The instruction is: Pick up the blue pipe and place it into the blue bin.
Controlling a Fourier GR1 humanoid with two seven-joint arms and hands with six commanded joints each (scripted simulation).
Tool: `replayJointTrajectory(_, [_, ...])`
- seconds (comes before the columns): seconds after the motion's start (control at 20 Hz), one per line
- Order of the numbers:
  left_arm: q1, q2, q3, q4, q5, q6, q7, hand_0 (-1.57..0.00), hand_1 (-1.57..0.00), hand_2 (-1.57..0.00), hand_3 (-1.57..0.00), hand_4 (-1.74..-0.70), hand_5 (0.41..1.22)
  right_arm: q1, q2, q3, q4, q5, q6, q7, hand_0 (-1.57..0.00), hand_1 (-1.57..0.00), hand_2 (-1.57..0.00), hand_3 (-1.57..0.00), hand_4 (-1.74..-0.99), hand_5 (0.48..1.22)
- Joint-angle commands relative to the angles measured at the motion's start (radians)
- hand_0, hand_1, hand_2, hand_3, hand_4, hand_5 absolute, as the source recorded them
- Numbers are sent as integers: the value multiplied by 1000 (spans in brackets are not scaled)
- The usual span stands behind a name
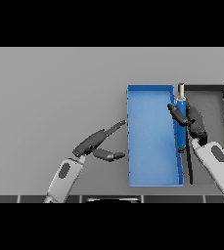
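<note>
The blue pipe (181, 110), long with a pale end cap at its far tip, lies along the right wall of the blue bin (150, 134). My right hand (193, 122) comes in from the lower right and has its fingers and thumb curled round the pipe's middle, above the seam between the blue bin and the dark bin. My left hand (95, 141) hovers over the table just left of the blue bin, fingers straight and thumb spread, holding nothing.
A dark grey bin (216, 97) stands directly right of the blue bin, its left wall touching it. The grey table (55, 93) stretches to the left and the far side.
</note>
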Motion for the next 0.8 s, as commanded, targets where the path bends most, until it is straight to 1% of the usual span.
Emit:
replayJointTrajectory(0.0, [0, 0, 4, -6, 5, 1, 0, 1, 1, 1, 1, -879, 430, -5, -45, 62, 30, -50, 2, 3, -383, -350, -350, -206, -1219, 1137])
replayJointTrajectory(0.05, [4, 1, 2, -4, 4, 1, -2, 1, 1, 1, 1, -881, 429, -30, -99, 129, 49, -98, 3, 2, -306, -279, -280, -164, -1175, 1084])
replayJointTrajectory(0.15, [7, -3, -2, -10, 1, 5, 12, 1, 1, 1, 1, -886, 428, -75, -165, 237, 65, -159, 28, 2, -196, -179, -179, -105, -1110, 979])
replayJointTrajectory(0.2, [11, -3, -6, -13, 0, 2, 4, 1, 1, 1, 1, -886, 428, -112, -200, 308, 64, -209, 29, 2, -156, -143, -143, -84, -1083, 934])
replayJointTrajectory(0.25, [20, -5, -15, -23, -5, 4, 4, 1, 1, 1, 1, -886, 426, -152, -232, 364, 71, -250, 26, 2, -125, -114, -114, -67, -1078, 898])
replayJointTrajectory(0.35, [24, -5, -16, -16, -14, 12, -1, 1, 1, 1, 1, -885, 427, -198, -251, 438, 68, -281, 4, 2, -80, -73, -73, -42, -1063, 846])
replayJointTrajectory(0.45, [13, -5, -6, -16, -9, 14, 12, 1, 1, 1, 1, -885, 428, -246, -275, 511, 78, -282, 5, 3, -51, -46, -46, -27, -1051, 787])
replayJointTrajectory(0.6, [10, -8, -8, -21, -5, 11, 14, 1, 1, 1, 1, -887, 429, -269, -277, 529, 95, -297, 11, 3, -25, -23, -23, -13, -1036, 713])
replayJointTrajectory(0.7, [22, -3, -11, -9, -12, 10, 8, 1, 1, 1, 1, -888, 429, -279, -272, 549, 92, -302, -2, 3, -16, -14, -14, -8, -1030, 682])
replayJointTrajectory(0.75, [20, 1, -9, -13, -13, 10, 6, 1, 1, 1, 1, -887, 431, -284, -289, 551, 82, -310, -4, 3, -13, -11, -11, -6, -1022, 672])
